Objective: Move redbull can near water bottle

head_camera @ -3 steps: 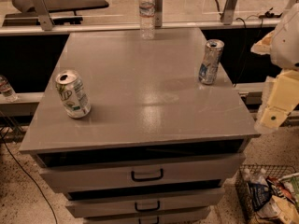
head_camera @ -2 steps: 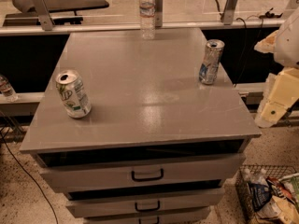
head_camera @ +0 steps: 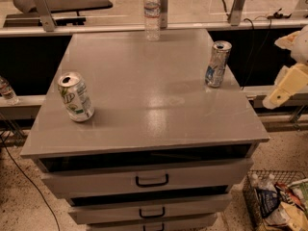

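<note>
My gripper (head_camera: 281, 90) hangs right of the drawer cabinet (head_camera: 144, 124), open and empty. Redbull can (head_camera: 217, 64) is on the right, water bottle (head_camera: 152, 13) back-centre, green-print can (head_camera: 76, 96) far left.

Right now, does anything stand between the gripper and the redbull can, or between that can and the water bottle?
Nothing visible does. The gripper hangs right of the table, beside the redbull can; the water bottle stands at the back edge.

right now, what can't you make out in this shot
Camera view:
- gripper, right of the cabinet top: its arm is cut off by the right edge.
- water bottle: label text too small to read.
- bottle at far left: cut off by the left edge.
</note>
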Robot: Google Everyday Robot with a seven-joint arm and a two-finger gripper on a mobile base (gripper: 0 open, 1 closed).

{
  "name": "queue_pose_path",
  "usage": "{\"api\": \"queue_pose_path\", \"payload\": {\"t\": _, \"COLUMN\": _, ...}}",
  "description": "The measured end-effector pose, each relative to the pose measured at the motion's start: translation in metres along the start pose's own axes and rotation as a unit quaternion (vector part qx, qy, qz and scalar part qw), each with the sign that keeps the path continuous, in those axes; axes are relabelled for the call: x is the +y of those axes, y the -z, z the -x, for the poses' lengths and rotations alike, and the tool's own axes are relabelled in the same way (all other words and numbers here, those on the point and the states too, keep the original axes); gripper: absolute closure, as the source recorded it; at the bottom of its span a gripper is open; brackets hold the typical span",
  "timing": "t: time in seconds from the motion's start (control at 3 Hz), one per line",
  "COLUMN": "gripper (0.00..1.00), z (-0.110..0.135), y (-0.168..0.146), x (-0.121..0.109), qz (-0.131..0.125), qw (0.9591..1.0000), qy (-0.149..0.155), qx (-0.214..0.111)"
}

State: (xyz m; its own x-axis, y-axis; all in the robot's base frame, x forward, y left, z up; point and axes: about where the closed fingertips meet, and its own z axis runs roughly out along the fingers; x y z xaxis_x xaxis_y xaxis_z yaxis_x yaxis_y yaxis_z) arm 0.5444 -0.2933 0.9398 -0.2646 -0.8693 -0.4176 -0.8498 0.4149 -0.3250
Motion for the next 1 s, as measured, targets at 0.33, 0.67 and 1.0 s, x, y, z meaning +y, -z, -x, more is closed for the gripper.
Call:
{"api": "queue_pose_path", "payload": {"t": 0.33, "gripper": 0.0, "z": 0.004, "y": -0.045, "x": -0.045, "qz": -0.005, "qw": 0.9959, "qy": -0.035, "qx": -0.084}}
{"api": "queue_pose_path", "payload": {"t": 0.67, "gripper": 0.0, "z": 0.025, "y": -0.075, "x": -0.062, "qz": 0.008, "qw": 0.9884, "qy": -0.051, "qx": -0.143}}
{"api": "queue_pose_path", "payload": {"t": 1.0, "gripper": 0.0, "z": 0.047, "y": -0.104, "x": -0.075, "qz": 0.033, "qw": 0.9743, "qy": -0.079, "qx": -0.208}}
